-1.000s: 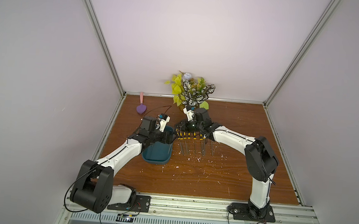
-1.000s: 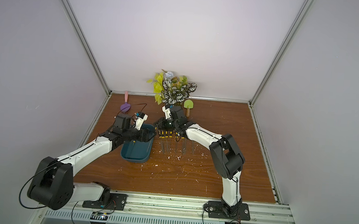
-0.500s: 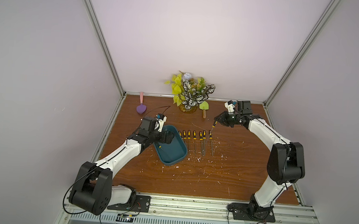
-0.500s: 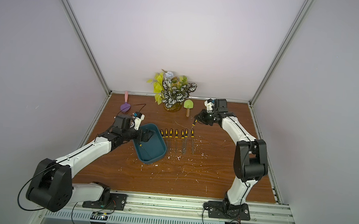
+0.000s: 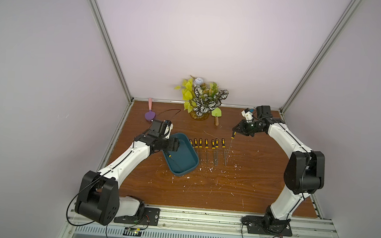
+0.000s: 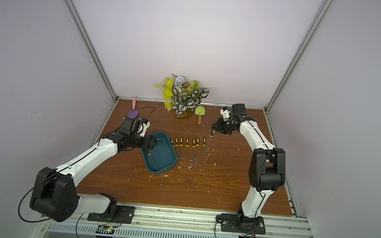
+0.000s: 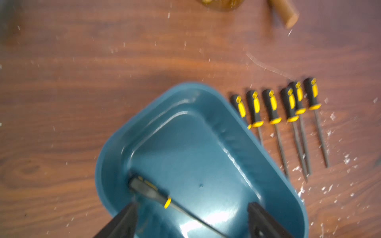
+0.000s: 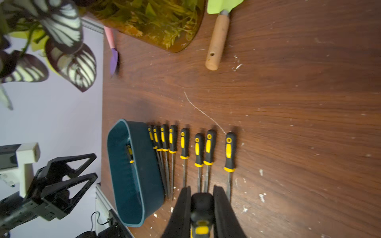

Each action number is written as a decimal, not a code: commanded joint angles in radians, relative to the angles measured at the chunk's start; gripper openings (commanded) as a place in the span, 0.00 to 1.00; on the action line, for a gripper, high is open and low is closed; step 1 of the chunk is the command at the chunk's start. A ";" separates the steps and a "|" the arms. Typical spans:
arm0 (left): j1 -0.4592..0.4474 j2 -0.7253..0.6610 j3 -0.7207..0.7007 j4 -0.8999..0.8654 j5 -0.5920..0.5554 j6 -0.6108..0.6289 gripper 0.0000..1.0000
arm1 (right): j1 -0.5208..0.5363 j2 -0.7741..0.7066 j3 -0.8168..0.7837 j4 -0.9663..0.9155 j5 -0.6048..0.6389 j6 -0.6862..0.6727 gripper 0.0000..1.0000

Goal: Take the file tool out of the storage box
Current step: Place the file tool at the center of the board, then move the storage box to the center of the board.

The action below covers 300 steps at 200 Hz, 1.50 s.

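Teal plastic storage box (image 5: 185, 151) with low walls sits on my brown wooden tabletop (image 5: 202, 195). One slim black-and-yellow-handled file (image 7: 148, 190) lies inside on a diagonal, handle at the left wall, tip toward the near end. My left tool (image 7: 192, 204) straddles it, fingers apart. My right tool (image 5: 234, 129) clamps a second file (image 8: 202, 204), which hangs tip-down beside the row of files (image 5: 207, 146).

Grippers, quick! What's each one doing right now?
Left gripper: open, empty, over the dark teal plastic storage box.
Right gripper: shut on a slim black-and-yellow-handled file tool.
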 commanded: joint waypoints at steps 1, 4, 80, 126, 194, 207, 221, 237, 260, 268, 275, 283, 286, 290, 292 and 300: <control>0.004 -0.029 -0.019 -0.114 -0.004 -0.095 0.73 | 0.000 0.040 0.073 -0.201 0.120 -0.128 0.00; 0.004 -0.032 -0.022 -0.113 -0.005 -0.102 0.72 | 0.000 0.048 0.082 -0.213 0.130 -0.133 0.00; 0.024 -0.014 -0.045 -0.155 -0.074 -0.175 0.68 | 0.007 0.145 0.164 -0.303 0.253 -0.174 0.00; 0.027 0.064 -0.036 -0.156 -0.094 -0.162 0.62 | 0.042 0.188 0.179 -0.259 0.261 -0.135 0.00; 0.030 0.108 -0.028 -0.155 -0.134 -0.145 0.43 | 0.081 0.266 0.236 -0.230 0.266 -0.097 0.00; 0.030 0.114 -0.028 -0.155 -0.139 -0.141 0.33 | 0.083 0.266 0.228 -0.223 0.270 -0.096 0.01; 0.029 0.119 -0.029 -0.155 -0.149 -0.137 0.17 | 0.082 0.263 0.217 -0.218 0.272 -0.094 0.01; 0.031 0.123 -0.026 -0.156 -0.155 -0.133 0.11 | 0.083 0.261 0.204 -0.215 0.282 -0.093 0.02; 0.038 0.126 -0.017 -0.160 -0.168 -0.119 0.07 | 0.084 0.261 0.190 -0.210 0.292 -0.089 0.02; 0.044 0.129 -0.010 -0.165 -0.173 -0.111 0.05 | 0.085 0.260 0.187 -0.209 0.296 -0.086 0.03; 0.053 0.134 -0.002 -0.171 -0.183 -0.102 0.05 | 0.087 0.260 0.187 -0.206 0.299 -0.082 0.03; 0.065 0.139 0.009 -0.180 -0.193 -0.091 0.02 | 0.091 0.260 0.183 -0.201 0.305 -0.076 0.02; 0.068 0.142 0.014 -0.183 -0.198 -0.087 0.01 | 0.093 0.260 0.184 -0.200 0.309 -0.075 0.02; 0.073 0.143 0.020 -0.186 -0.206 -0.083 0.01 | 0.093 0.260 0.185 -0.198 0.315 -0.072 0.02; 0.077 0.146 0.024 -0.189 -0.210 -0.079 0.00 | 0.093 0.262 0.185 -0.198 0.318 -0.070 0.02; 0.086 0.150 0.039 -0.194 -0.225 -0.071 0.00 | 0.097 0.264 0.189 -0.198 0.329 -0.065 0.02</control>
